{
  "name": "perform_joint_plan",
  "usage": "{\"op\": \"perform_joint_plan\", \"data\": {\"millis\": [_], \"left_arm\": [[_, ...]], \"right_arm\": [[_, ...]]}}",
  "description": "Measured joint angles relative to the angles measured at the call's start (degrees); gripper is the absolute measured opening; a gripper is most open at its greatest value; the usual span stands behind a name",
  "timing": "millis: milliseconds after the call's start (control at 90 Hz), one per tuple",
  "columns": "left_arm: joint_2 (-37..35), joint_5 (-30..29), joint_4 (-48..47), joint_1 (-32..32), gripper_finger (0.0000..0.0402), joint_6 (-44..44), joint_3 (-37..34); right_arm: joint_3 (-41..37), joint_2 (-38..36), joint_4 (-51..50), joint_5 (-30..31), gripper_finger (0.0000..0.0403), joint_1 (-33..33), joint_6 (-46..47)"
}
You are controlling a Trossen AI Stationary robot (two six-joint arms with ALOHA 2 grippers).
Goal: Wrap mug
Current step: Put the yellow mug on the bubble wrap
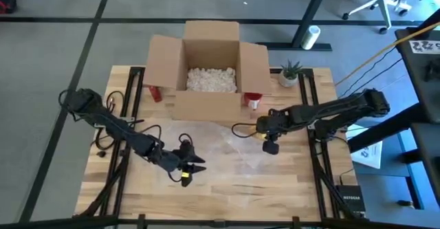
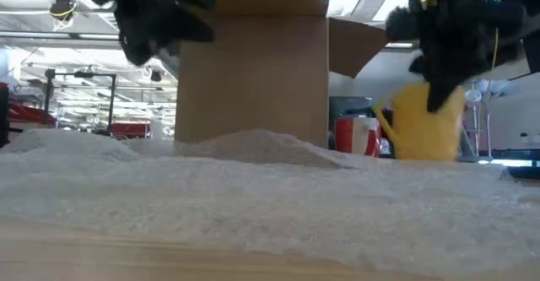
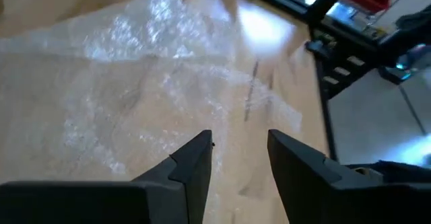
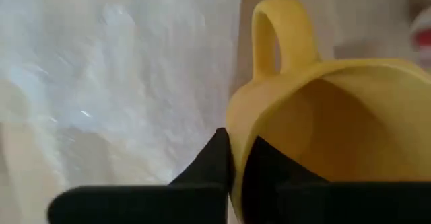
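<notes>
We have the right gripper (image 4: 236, 158) clamped on the rim of the glossy yellow ceramic mug (image 4: 323, 116), one finger inside the wall and one outside, and the mug hangs at the right-hand edge of the clear, crinkled sheet of bubble wrap (image 1: 220, 150) spread over the middle of the pale wooden table (image 1: 289, 181). In the low view the mug (image 2: 422, 125) sits off to the right, just beside the sheet's heaped plastic (image 2: 253, 146).

Our worry is that thin pinch on a smooth rim: the mug could swing or slip as we lower it, landing on its side or off the sheet onto bare wood. Set down too near the edge, it would leave too little film to fold over.

The left gripper (image 3: 239, 160) hovers low over the near-left part of the wrap with its jaws apart, empty. If it closes on the film early, the light sheet may drag or bunch under the mug. The open brown cardboard box (image 1: 210, 67) of white packing peanuts stands at the far side.
</notes>
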Motion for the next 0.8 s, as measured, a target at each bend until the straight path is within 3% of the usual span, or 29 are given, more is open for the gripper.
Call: {"op": "perform_joint_plan", "data": {"millis": [256, 611, 800], "left_arm": [[-4.7, -0.1, -9.3, -3.3, 0.0129, -4.4, 0.0], [-4.7, -5.6, -16.8, -10.3, 0.0129, -12.6, 0.0], [-4.6, -11.6, -18.4, -15.9, 0.0129, -16.6, 0.0]], "right_arm": [[13.9, 5.1, -3.2, 1.8, 0.0001, 8.7, 4.7], [44.2, 33.7, -16.2, 3.3, 0.0000, 13.8, -0.3], [57.0, 43.5, -16.7, 4.4, 0.0000, 12.7, -4.6]]}}
